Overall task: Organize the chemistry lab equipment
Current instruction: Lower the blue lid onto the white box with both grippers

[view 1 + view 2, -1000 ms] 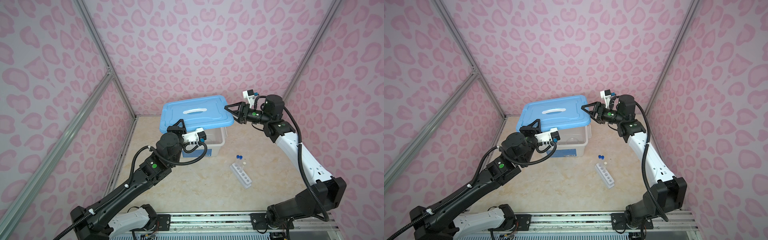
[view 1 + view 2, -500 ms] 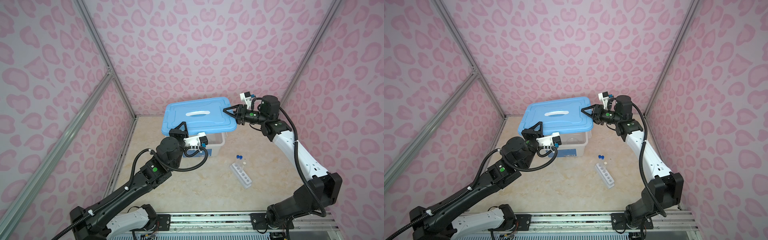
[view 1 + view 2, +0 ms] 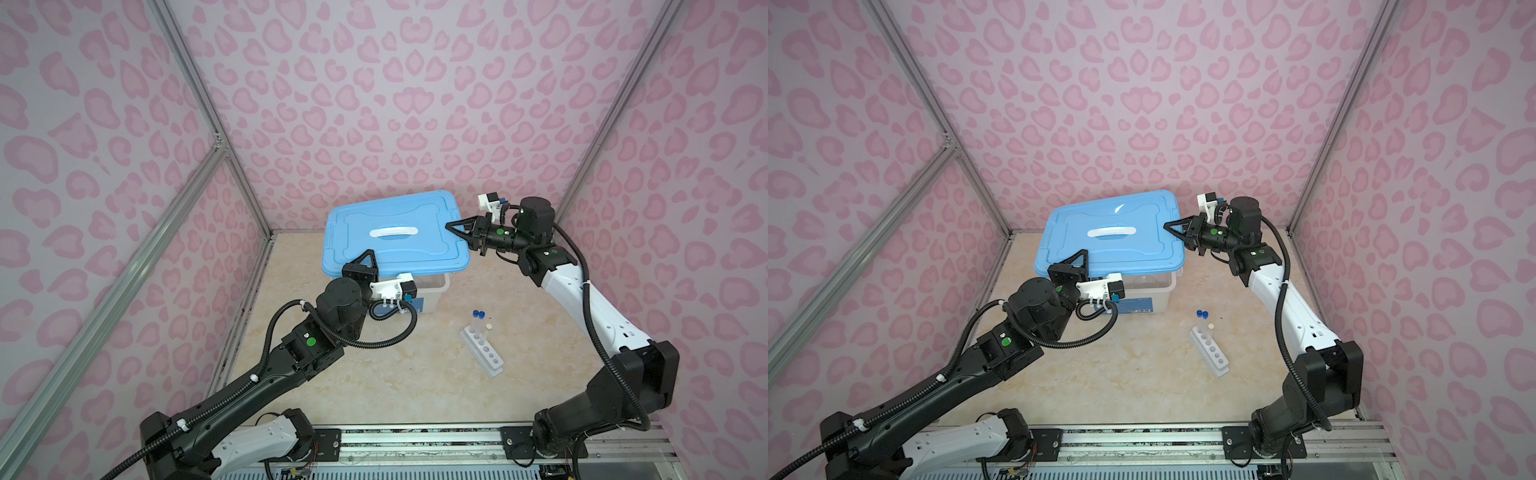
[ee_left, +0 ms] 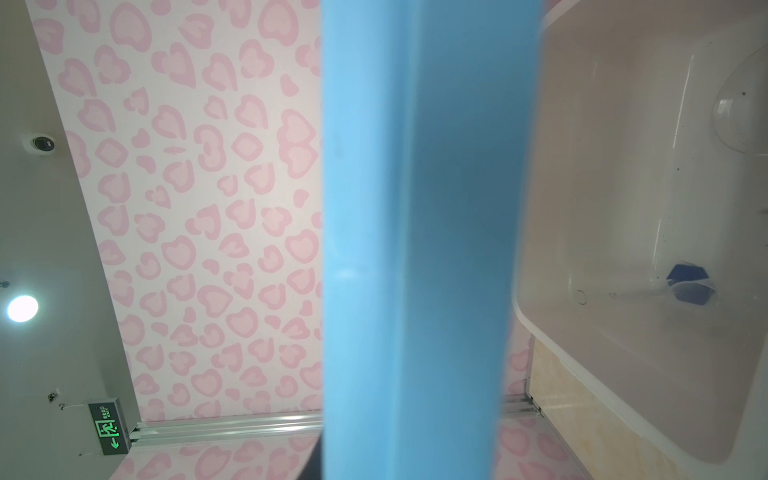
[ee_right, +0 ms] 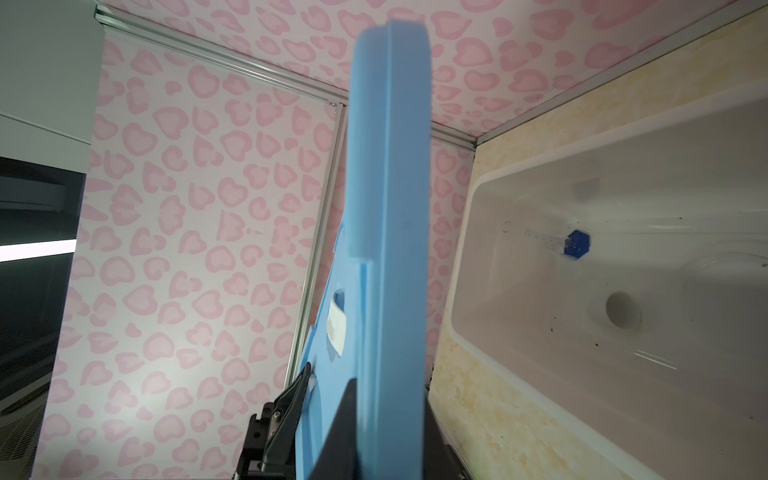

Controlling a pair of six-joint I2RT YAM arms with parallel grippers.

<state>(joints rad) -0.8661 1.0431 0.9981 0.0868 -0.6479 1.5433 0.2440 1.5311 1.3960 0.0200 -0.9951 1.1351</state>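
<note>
Lid (image 3: 395,253) of blue plastic is held raised above white bin (image 3: 438,289), pinched at near edge by left gripper (image 3: 368,259) and at right edge by right gripper (image 3: 451,228).

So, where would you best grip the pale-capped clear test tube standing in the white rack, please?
Probably near its cap, from above: the pale-capped clear test tube stands upright in the white six-hole rack, only its upper part exposed.
</note>
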